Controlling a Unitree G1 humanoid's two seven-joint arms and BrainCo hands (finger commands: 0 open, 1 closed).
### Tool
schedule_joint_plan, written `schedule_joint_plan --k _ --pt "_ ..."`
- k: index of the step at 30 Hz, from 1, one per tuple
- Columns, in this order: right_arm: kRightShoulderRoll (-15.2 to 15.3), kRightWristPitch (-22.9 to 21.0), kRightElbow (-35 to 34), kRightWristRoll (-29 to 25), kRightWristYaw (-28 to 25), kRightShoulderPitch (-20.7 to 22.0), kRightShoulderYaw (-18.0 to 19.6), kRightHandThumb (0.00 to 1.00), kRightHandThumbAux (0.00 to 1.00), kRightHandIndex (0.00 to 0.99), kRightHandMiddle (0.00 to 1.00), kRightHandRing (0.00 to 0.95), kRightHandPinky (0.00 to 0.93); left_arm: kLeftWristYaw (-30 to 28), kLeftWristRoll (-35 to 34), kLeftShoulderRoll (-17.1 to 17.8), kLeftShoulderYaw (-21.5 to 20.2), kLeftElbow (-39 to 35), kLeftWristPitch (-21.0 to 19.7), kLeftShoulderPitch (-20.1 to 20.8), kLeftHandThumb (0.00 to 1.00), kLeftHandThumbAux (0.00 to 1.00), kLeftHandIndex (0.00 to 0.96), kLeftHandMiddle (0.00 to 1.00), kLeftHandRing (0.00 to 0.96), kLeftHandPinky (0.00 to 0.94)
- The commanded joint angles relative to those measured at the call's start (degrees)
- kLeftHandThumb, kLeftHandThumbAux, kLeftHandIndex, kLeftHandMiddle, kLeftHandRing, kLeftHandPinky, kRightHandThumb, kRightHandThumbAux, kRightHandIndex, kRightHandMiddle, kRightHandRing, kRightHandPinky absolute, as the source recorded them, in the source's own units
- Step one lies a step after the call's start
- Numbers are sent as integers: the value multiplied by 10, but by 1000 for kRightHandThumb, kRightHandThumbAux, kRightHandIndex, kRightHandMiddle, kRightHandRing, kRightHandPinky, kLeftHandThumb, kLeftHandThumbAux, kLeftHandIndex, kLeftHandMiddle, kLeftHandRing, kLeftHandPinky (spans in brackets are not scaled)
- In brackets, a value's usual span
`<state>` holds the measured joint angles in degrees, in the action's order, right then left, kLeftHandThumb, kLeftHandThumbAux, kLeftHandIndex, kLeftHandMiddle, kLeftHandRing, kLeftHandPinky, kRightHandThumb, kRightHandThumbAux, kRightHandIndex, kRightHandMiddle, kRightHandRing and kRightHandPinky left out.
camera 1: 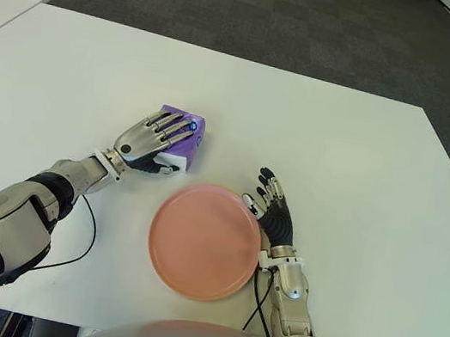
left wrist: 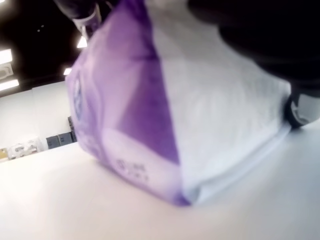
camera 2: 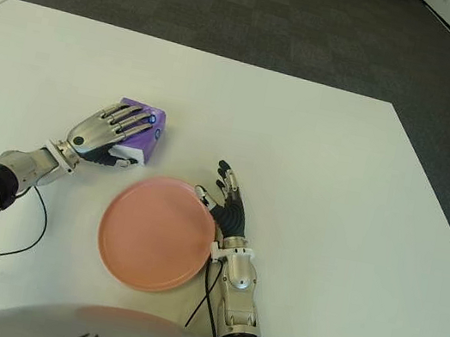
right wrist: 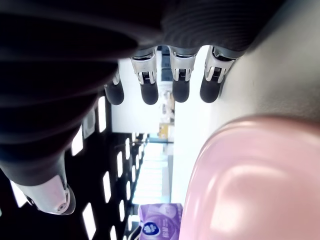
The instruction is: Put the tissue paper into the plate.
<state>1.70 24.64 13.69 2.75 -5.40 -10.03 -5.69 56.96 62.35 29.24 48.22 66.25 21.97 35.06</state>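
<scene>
The wide white counter [camera 1: 358,157] is carrying everything here. Near its front edge, the round, flat pink plate [camera 1: 205,241] is lying bare, with nothing in it yet. Just beyond the plate, on the robot's left, the purple and white soft pack of tissue paper [camera 1: 183,138] is sitting on the counter, apart from the plate's rim.

The left robot hand [camera 1: 155,138] is being held at the pack from the side, its fingers spread open; whether a firm hold is being kept cannot be told, though the left wrist view is being filled by the pack pressed close. The right robot hand [camera 1: 274,213] is showing just beside the plate's right rim, its fingers extended and holding nothing.

The grasping step is judged to be in hand. Next, the pack is needing to be gripped, lifted and carried over the plate.
</scene>
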Motion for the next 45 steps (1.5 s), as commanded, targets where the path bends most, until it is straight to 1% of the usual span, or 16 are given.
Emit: schedule_joint_plan --k 1,8,15,16,17,18,19,20,21,22,23,26,29,32,40,45 --pt "12 -6 87 6 -6 -34 1 0 619 0 0 0 0 -71 13 2 28 31 3 -42 45 416 0 0 0 0" --pt "16 14 98 9 -8 -33 0 0 616 0 0 0 0 -71 3 11 27 25 3 -40 43 420 0 0 0 0" --pt "16 16 107 9 -8 -27 1 0 615 0 0 0 0 -69 3 15 27 30 1 -36 27 424 0 0 0 0" --pt "16 15 107 9 -8 -27 1 0 615 0 0 0 0 -67 3 15 27 31 2 -36 64 453 36 71 72 88" --pt "16 12 105 9 -8 -27 0 0 614 0 0 0 0 -56 -2 12 22 37 3 -36 90 471 60 118 120 146" --pt "15 10 104 9 -8 -28 0 0 614 0 0 0 0 -49 -5 9 19 41 3 -37 211 517 133 213 219 252" --pt "15 9 103 9 -8 -28 -1 0 612 0 0 0 0 -44 -7 8 17 44 3 -37 388 583 240 352 365 412" --pt "15 10 104 9 -8 -27 -1 0 612 0 0 0 0 -3 -11 4 11 43 -6 -41 501 626 308 441 457 514" --pt "16 11 104 10 -8 -27 0 0 611 0 0 0 0 27 -13 2 7 42 -13 -44 546 640 334 499 514 569" --pt "16 15 105 11 -7 -28 -1 0 610 0 0 0 0 64 -16 -2 2 42 -16 -46 611 660 373 583 596 651" --pt "17 18 106 12 -7 -29 -2 0 607 0 0 0 0 89 -18 -4 -1 44 -17 -47 655 673 398 652 664 718" --pt "18 14 104 12 -7 -28 -1 0 604 0 0 0 0 134 -27 -9 -7 52 -3 -46 711 689 429 752 760 806" --pt "18 9 103 9 -7 -27 1 0 605 0 0 0 0 158 -32 -12 -8 60 10 -42 732 695 438 803 808 839" --pt "18 14 102 7 -10 -27 1 0 608 0 0 0 0 175 -32 -15 -8 65 22 -37 742 697 441 832 835 851" --pt "18 17 106 7 -8 -23 3 0 616 0 0 0 0 203 -30 -20 -7 72 41 -29 749 698 442 864 864 859" --pt "17 17 107 6 -8 -22 3 0 620 0 0 0 0 200 -32 -21 -9 75 49 -25 750 698 442 868 868 858"
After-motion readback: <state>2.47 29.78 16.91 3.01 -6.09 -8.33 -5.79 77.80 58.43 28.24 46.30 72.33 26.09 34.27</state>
